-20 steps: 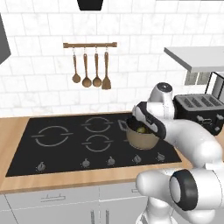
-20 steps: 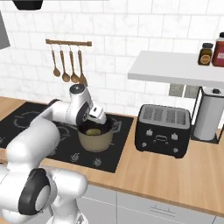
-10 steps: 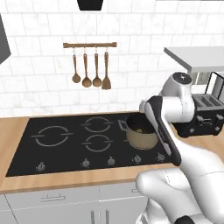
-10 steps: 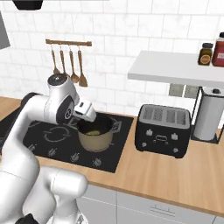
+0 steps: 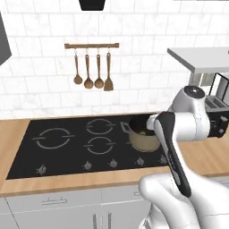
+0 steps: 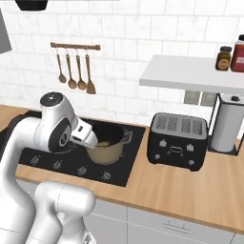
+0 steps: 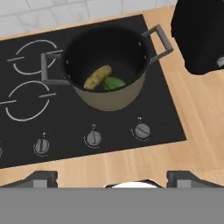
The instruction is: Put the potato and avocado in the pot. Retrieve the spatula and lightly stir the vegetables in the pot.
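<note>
- Since a second ago my arm has lifted up and away from the pot (image 7: 107, 70), which then sat half hidden behind my wrist; the pot itself has not shifted on the stove (image 7: 26, 131).
- My claw (image 7: 111, 178) hangs high above the front edge of the tabletop (image 7: 192, 131), its two fingertips (image 7: 43, 178) spread as wide as they go, with nothing between them.
- The pot stands on the right rear part of the black stove, a small handle sticking out at each side.
- Inside it, on the dark bottom, the yellowish potato (image 7: 97, 77) lies touching the green avocado (image 7: 114, 82), the potato on the left as seen from my hand.
- On the wall behind the stove a wooden rail (image 5: 91, 45) carries three brown spoons (image 5: 88, 70) and one brown wooden spatula (image 5: 108, 71).
- A black toaster (image 6: 177, 141) sits on the tabletop just right of the stove, under a white shelf (image 6: 190, 74) holding two jars (image 6: 223, 57).
- A paper towel roll (image 6: 228, 124) stands upright beside the toaster.
</note>
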{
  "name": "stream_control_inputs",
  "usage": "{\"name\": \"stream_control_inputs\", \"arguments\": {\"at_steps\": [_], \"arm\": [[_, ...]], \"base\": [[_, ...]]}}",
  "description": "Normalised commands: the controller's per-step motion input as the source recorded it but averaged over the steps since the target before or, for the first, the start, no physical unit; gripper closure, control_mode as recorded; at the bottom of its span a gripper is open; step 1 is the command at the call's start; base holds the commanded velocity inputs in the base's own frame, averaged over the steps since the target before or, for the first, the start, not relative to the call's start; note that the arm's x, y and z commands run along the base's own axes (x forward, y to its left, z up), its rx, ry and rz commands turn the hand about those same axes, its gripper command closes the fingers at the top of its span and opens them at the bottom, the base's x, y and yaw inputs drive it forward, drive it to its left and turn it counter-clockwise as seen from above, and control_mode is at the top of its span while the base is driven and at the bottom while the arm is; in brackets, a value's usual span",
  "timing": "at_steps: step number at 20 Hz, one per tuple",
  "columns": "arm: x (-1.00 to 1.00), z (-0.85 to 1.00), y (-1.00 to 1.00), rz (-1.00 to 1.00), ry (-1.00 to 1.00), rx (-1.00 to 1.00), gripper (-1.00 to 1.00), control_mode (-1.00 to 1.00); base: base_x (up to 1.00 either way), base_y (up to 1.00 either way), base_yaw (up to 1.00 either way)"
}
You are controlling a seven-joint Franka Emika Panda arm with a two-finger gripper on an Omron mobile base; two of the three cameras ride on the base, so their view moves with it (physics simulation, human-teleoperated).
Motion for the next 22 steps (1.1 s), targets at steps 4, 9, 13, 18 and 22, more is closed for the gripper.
{"name": "stream_control_inputs", "arguments": {"at_steps": [4, 9, 13, 18, 22], "arm": [[0.0, 0.0, 0.0, 0.0, 0.0, 0.0, -1.0, 1.0], [0.0, 0.0, 0.0, 0.0, 0.0, 0.0, -1.0, 1.0], [0.0, 0.0, 0.0, 0.0, 0.0, 0.0, -1.0, 1.0], [0.0, 0.0, 0.0, 0.0, 0.0, 0.0, -1.0, 1.0], [0.0, 0.0, 0.0, 0.0, 0.0, 0.0, -1.0, 1.0]], "base": [[-1.0, 0.57, 0.0], [-0.7, 1.0, 0.02], [0.05, 1.0, -0.01], [0.35, 1.0, -0.07], [0.36, 1.0, -0.08]]}}
